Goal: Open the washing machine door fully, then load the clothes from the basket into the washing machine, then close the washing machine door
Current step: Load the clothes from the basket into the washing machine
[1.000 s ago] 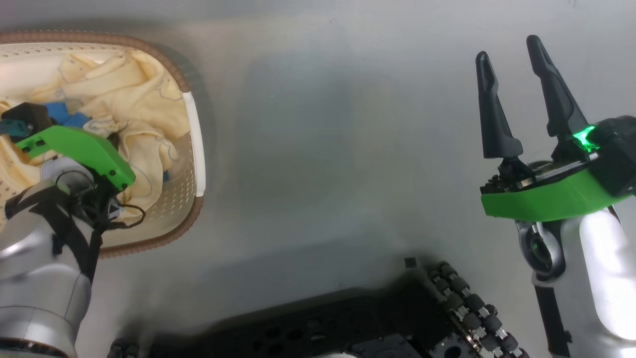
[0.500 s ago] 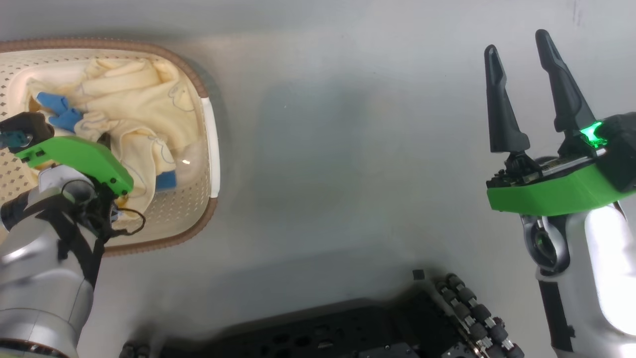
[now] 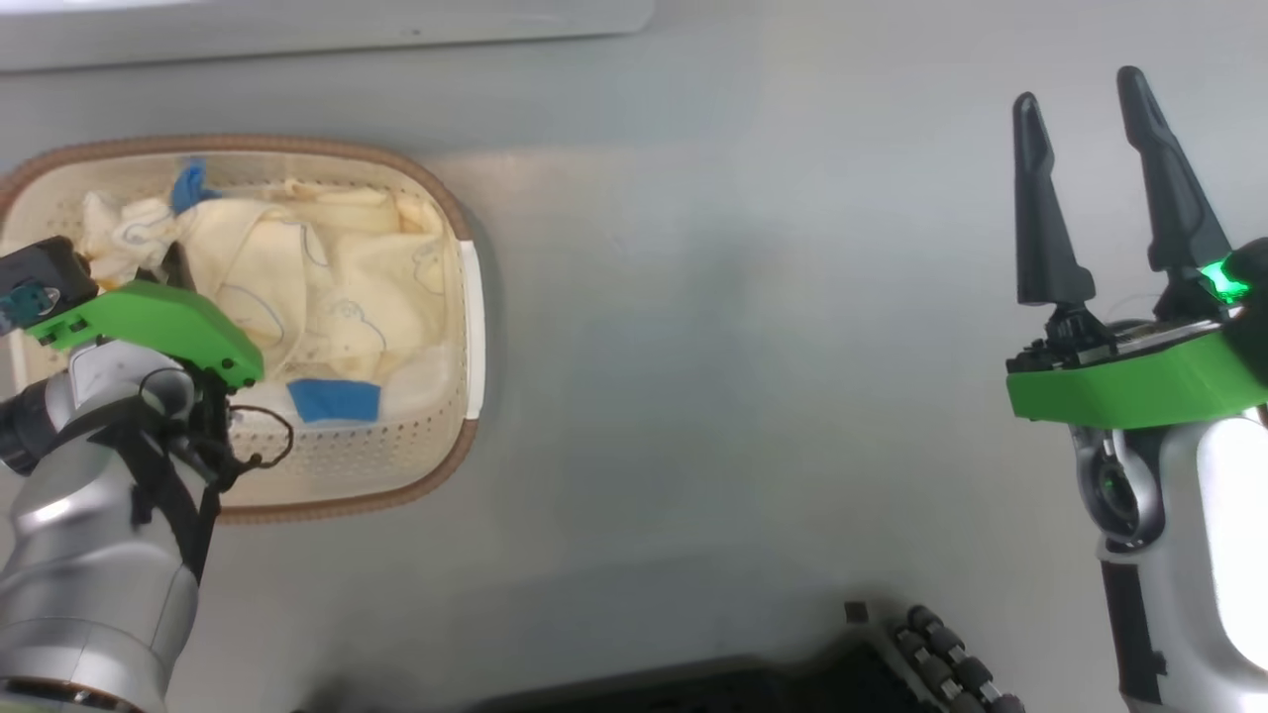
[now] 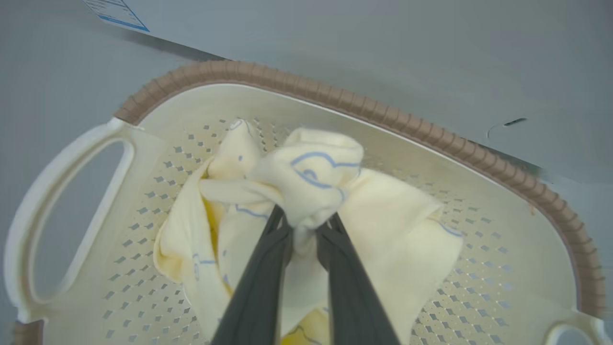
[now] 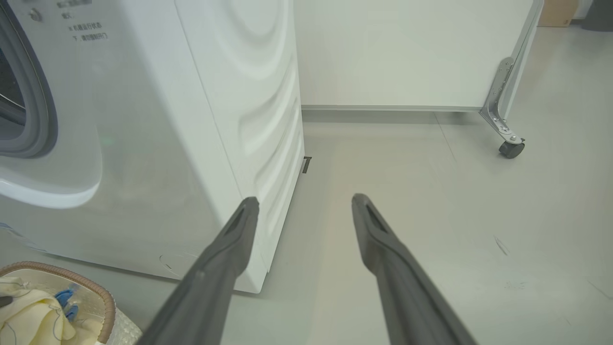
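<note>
The left gripper, seen along its own two dark fingers, is clamped on a bunched fold of the clothes. Its jaws are nearly together, with pale cream cloth squeezed between the tips. The pinched knot carries a blue-outlined print. The rest of that garment drapes away toward 4 and 8 o'clock, onto the perforated bottom of the basket. The basket's brown rim arcs from 10 to 3 o'clock, and a white handle loops at 9 o'clock.

In the head view the basket sits on the grey floor at 9 o'clock. More cream cloth lies inside it, with a blue patch near its 6 o'clock wall. The right gripper is at 3 o'clock, fingers spread wide and holding nothing, well apart from the basket.

In the right wrist view the washing machine stands at 10 o'clock, with its grey gasket at 9 o'clock. A corner of the basket is near its base, at 7 o'clock.

The clothes look light, soft and limp, not fragile. They will likely sag and trail when raised, and loose ends could snag the rim or drag a second garment along. A thick gathered fold near the middle, like this one, seems a safer hold than a thin edge.
</note>
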Available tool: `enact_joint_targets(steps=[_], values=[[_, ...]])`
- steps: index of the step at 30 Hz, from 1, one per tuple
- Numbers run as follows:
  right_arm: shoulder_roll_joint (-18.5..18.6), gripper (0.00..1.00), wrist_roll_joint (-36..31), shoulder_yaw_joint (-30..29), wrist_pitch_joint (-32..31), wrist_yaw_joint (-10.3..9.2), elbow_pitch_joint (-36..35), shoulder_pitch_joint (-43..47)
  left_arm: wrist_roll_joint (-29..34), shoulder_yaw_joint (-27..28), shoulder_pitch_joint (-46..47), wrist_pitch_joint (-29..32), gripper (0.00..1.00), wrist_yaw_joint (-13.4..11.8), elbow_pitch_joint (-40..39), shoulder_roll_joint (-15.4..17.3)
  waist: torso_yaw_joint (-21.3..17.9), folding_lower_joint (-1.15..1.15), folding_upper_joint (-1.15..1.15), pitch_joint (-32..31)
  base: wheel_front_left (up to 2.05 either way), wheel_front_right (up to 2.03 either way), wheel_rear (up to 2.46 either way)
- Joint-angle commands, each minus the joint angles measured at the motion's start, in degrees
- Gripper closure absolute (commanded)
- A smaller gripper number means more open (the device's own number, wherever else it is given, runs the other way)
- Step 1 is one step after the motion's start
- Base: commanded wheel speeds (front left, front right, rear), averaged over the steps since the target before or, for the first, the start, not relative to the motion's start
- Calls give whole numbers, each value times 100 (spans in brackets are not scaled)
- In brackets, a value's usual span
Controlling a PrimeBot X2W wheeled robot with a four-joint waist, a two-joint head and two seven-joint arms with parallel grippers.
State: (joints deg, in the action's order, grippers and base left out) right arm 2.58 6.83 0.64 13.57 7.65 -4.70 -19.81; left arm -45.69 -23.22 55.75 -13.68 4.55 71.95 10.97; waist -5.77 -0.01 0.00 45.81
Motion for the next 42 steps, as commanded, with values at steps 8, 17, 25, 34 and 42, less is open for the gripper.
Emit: enact_joint_targets(steps=[8,17,25,34,42], values=[[30,0,-99,-164,-85,-16,-119,443,382,523,-673,-129,100,-422,-1084,421,155,1,0,-850,0,0,0],[30,0,-146,-192,-124,-16,47,790,1292,1407,-2046,-130,100,-911,-2987,389,198,1,0,-1870,0,0,0],[30,0,-177,-204,-222,-16,125,1149,1921,1829,-3190,-131,100,-985,-4438,214,287,1,0,-2708,0,0,0],[30,0,-195,-180,-394,-16,75,1628,2259,1760,-4363,-24,100,-1202,-5634,173,378,1,0,-3573,0,0,0],[30,0,-177,-130,-530,-16,-37,1969,2341,1619,-5006,369,100,-1444,-6463,196,448,1,0,-3995,0,0,0]])
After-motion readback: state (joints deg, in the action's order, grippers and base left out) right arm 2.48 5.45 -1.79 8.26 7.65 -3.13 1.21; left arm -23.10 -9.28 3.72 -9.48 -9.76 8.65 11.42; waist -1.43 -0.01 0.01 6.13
